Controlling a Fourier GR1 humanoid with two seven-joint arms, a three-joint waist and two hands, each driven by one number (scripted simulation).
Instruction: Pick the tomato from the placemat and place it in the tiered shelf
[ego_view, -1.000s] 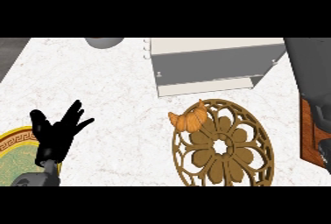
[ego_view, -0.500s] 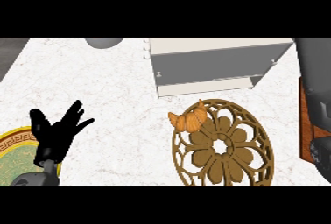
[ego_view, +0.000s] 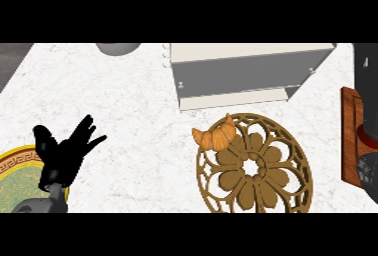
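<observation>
An orange, croissant-shaped object (ego_view: 215, 136) lies on the upper left rim of the round brown openwork placemat (ego_view: 255, 167). The white tiered shelf (ego_view: 244, 75) stands just behind the mat, its open side facing me. My left hand (ego_view: 65, 152) rests open at the far left, fingers up, well away from the mat. At the right edge a dark rounded shape (ego_view: 367, 170) shows. It looks like part of my right arm or hand, mostly cut off by the frame.
A yellow-rimmed patterned plate (ego_view: 16, 175) lies at the lower left, partly under my left forearm. A wooden board (ego_view: 350, 140) with a red item sits at the right edge. A grey bowl (ego_view: 118, 48) is at the back. A black object (ego_view: 366, 67) stands at the top right.
The dark shape at the right edge has shifted a little. The left hand, the orange object, the mat and the shelf have not moved.
</observation>
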